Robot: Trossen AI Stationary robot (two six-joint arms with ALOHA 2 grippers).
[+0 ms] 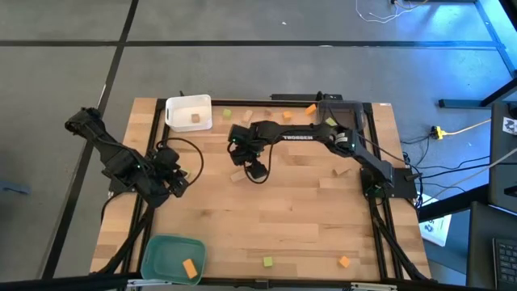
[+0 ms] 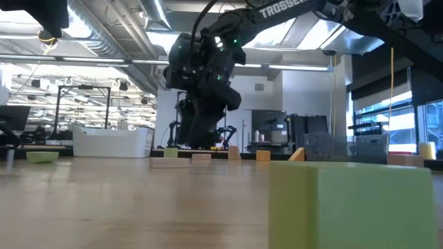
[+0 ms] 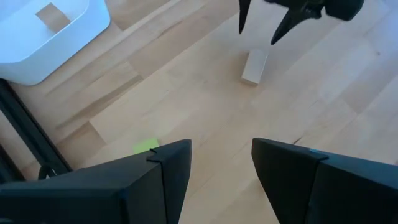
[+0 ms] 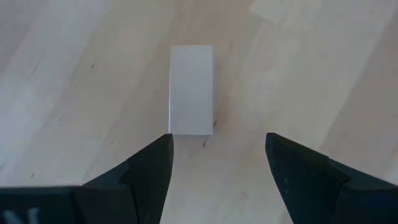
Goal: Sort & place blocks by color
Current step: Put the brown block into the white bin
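one tan block (image 4: 191,89) is the business of the moment: the right gripper (image 4: 217,165) hangs over it near the middle of the table, fingers spread wide and holding nothing, so the step in hand looks like the reach before a pick. in the right wrist view the block lies flat on the wood just ahead of the fingertips and a little toward one finger rather than centred in the gap, its long side running along the direction the fingers point; nothing touches it yet. in the high view the same gripper (image 1: 255,170) sits just beside the block (image 1: 237,175). the next move, as i judge it, calls for a small shift to centre the block between the fingers, then a drop to the table and a close across its narrow width. the white tray (image 1: 189,103) at the far left already holds one tan block (image 1: 195,119), which makes it the likely place to carry this one. the left gripper (image 3: 221,162) waits at the left edge of the table, partly open and empty, looking toward the same block (image 3: 254,66). other blocks, orange, green and tan, lie scattered along the far edge and the near edge, and one orange block (image 1: 190,268) rests in the teal tray (image 1: 161,250).
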